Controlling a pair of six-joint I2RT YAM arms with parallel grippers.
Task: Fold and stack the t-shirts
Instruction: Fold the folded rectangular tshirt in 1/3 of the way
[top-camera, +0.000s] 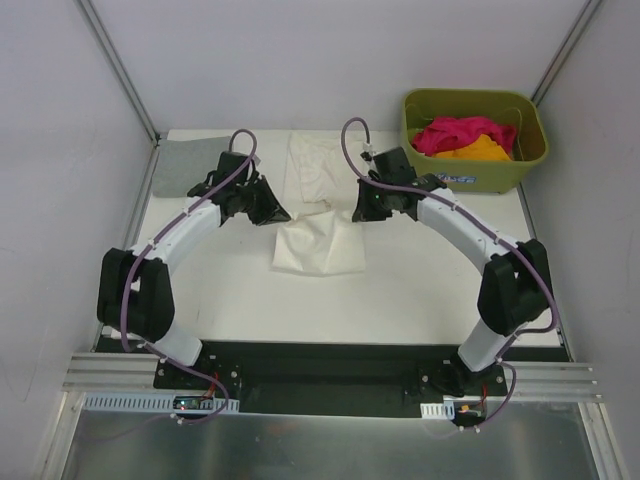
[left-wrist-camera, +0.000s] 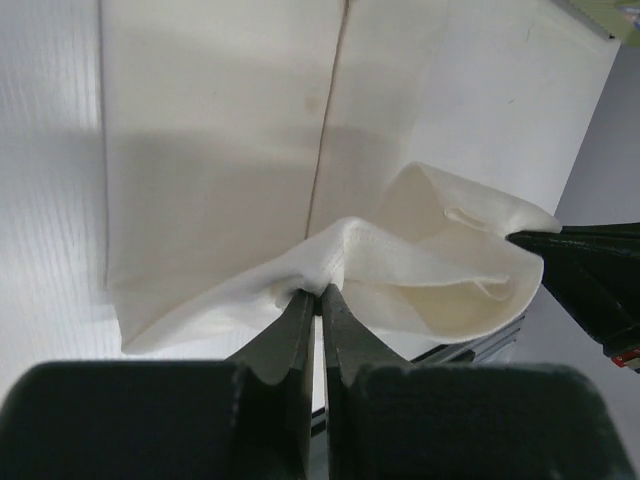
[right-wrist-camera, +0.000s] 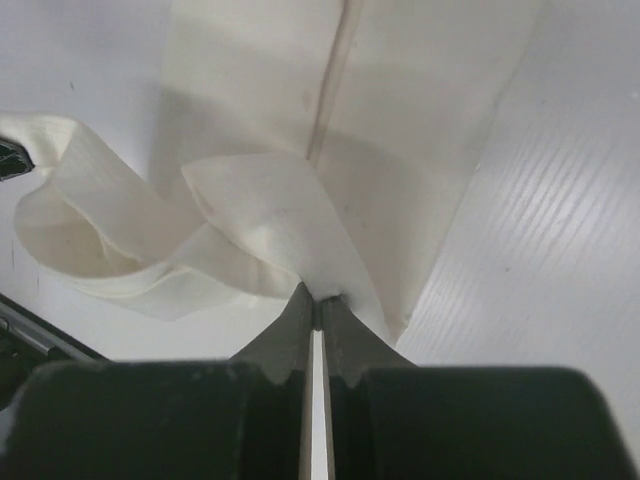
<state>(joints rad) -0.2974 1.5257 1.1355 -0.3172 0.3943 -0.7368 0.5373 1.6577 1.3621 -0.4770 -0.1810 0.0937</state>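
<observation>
cream t-shirt (top-camera: 318, 240) spread mid counter (top-camera: 400, 290), middle bunched up, grey t-shirt (top-camera: 190, 165) flat far-left, pink t-shirt (top-camera: 455, 132), orange t-shirt (top-camera: 480, 150) crumpled in basket (top-camera: 470, 95)

cream t-shirt (top-camera: 320, 245) crumpled on table (top-camera: 420, 290). left gripper (top-camera: 268, 208) at its left edge, right gripper (top-camera: 365, 208) at its right. grey t-shirt (top-camera: 190, 165) far left of it; basket (top-camera: 470, 97) with pink t-shirt (top-camera: 455, 133), orange t-shirt (top-camera: 478, 150) far right.

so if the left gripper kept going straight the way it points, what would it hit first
The left gripper is shut on a raised fold of the cream-white cotton t-shirt. Straight ahead lies that shirt's flat panel on the white table, probably the first contact, though depth is unclear.
</observation>
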